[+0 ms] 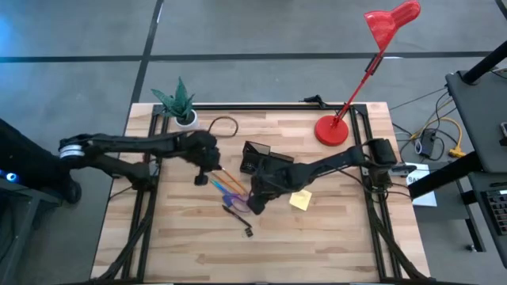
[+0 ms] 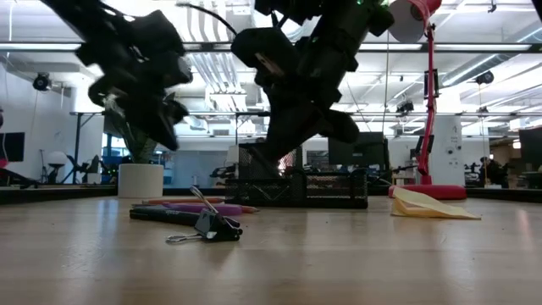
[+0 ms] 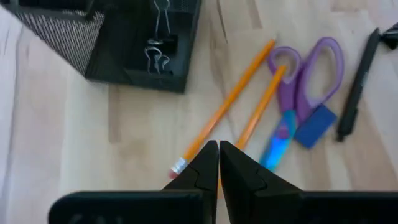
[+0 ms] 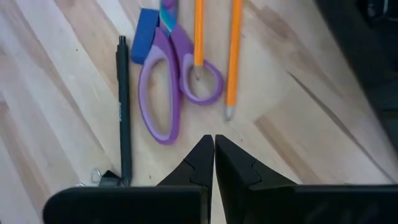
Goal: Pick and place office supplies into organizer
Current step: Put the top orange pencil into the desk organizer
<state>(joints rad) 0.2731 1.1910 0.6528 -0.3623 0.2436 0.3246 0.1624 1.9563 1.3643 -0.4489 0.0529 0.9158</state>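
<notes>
Two orange pencils (image 3: 239,102), purple-handled scissors (image 4: 166,87), a dark pen (image 4: 124,112) and a small blue block (image 3: 315,126) lie flat on the wooden table, just in front of the black mesh organizer (image 1: 255,156). Binder clips (image 3: 158,43) lie in one of its compartments. Another black clip (image 2: 207,225) lies nearer the front edge, and a yellow sticky-note pad (image 1: 300,199) lies to the right. My left gripper (image 3: 217,152) is shut and hovers over the pencils' eraser ends. My right gripper (image 4: 213,146) is shut and hovers above the scissors' handles and the pencil tips.
A white plant pot (image 1: 184,117) stands at the far left of the table and a red desk lamp (image 1: 331,131) at the far right. A cable loop (image 1: 225,125) arches in the air beside my left arm. Bare wood stretches along the near edge (image 1: 261,253).
</notes>
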